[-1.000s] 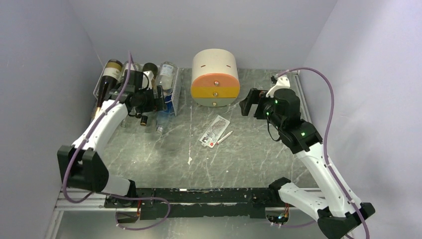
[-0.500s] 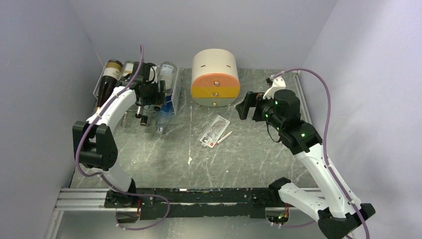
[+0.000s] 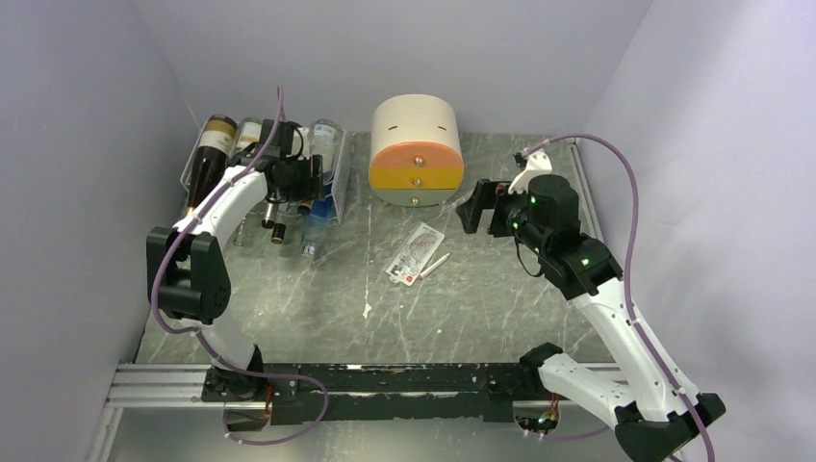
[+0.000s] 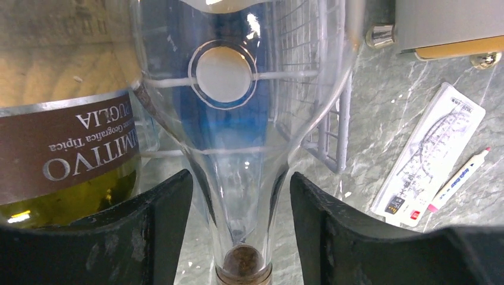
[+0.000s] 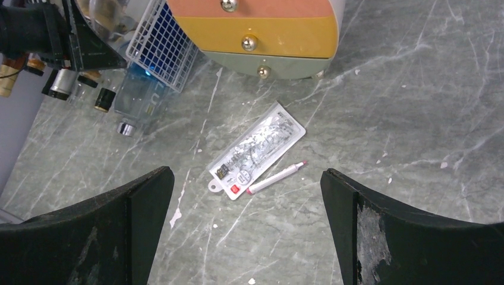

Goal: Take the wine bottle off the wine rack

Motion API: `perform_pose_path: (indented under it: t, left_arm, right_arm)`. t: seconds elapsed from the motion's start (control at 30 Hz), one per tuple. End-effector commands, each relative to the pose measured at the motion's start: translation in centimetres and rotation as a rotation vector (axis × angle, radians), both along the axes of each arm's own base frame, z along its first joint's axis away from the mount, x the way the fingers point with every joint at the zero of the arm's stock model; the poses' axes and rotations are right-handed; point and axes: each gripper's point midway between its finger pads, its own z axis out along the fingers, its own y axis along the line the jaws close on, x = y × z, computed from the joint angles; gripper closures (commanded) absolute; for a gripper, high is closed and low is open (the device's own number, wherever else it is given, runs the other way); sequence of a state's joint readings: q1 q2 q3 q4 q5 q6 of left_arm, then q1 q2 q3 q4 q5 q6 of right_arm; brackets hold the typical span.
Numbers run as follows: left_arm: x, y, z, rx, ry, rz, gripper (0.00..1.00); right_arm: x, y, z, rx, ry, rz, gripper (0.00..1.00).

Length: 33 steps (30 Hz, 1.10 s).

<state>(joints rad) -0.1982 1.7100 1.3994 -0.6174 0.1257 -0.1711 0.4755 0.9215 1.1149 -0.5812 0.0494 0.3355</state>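
In the far-left corner of the bench (image 3: 462, 289), the clear glass wine bottle (image 4: 238, 119) lies in the white wire-grid wine rack (image 5: 163, 44), its neck inside the partly open left claw (image 4: 241, 231). Best close squarely on the neck, then pull straight out. The right claw (image 5: 249, 225) gapes empty.

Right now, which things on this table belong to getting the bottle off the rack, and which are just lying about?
For the job:
- wine rack
- clear bottle, its neck between the fingers of the open left pincer

Lying about:
- round drawer cabinet
- flat plastic packet
- pen beside the packet
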Motion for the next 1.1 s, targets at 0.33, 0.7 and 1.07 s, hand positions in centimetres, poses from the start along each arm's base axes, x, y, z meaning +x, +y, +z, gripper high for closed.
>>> perform_pose_path:
  t: [0.33, 0.7, 1.07]
  left_arm:
    - [0.3, -0.9, 0.9, -0.043, -0.06, -0.045, 0.58]
    - [-0.9, -0.4, 2.3, -0.122, -0.093, -0.018, 0.93]
    - [-2.8, -0.7, 5.8, -0.377, -0.106, -0.037, 0.93]
  right_arm:
    - [0.0, 0.0, -1.8, -0.009, 0.049, -0.017, 0.0]
    - [0.1, 0.1, -1.8, -0.006, 0.05, -0.018, 0.0]
    - [0.2, 0.4, -2.2, 0.004, 0.062, -0.015, 0.0]
